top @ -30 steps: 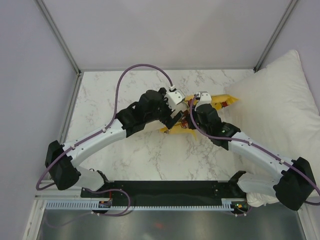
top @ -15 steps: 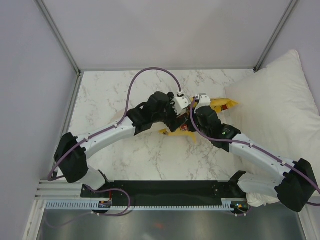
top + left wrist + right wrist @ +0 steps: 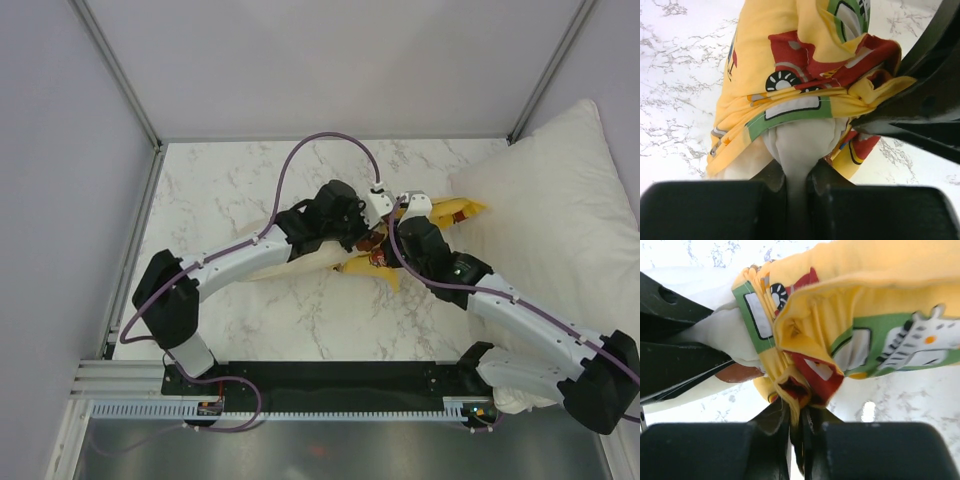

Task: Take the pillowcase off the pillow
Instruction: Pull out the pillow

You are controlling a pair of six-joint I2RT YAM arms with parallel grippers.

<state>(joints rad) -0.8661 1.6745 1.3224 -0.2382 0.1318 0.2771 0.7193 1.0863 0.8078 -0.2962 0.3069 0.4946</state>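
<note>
1. Overhead, one white marble surface [image 3: 230, 200] shows one large white pillow [image 3: 560, 200] at its right edge.
2. One yellow car-print fabric pillowcase [image 3: 775, 45] lies bunched between the two pincers.
3. One small cream pillow [image 3: 795, 145] protrudes from it, pinched by the left pincer [image 3: 796, 182].
4. Both wrist views show the right pincer [image 3: 795, 422] nipping a pillowcase fold.

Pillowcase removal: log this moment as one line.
left gripper shut on pillow | right gripper shut on pillowcase | pillow end exposed | pillowcase not yet off
</note>
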